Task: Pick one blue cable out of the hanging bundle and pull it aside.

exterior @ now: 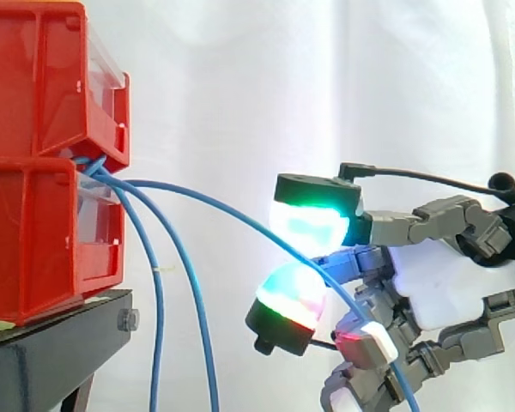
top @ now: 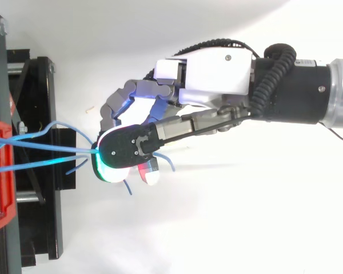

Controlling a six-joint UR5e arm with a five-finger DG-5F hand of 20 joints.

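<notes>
A black stand point(exterior: 60, 339) carries the lower red bin point(exterior: 34, 240) directly (a second red bin point(exterior: 43, 77) sits stacked on it).

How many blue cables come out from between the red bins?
3. The left cable and middle cable hang down beside the black stand; the third cable arcs right, pinched in the hand. More may hide between the red bins.

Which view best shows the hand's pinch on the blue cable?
Side view: the blue cable arcs from the red bins into the gap between glowing pads of the hand. Top view: a fingertip's black back covers that contact.
</notes>
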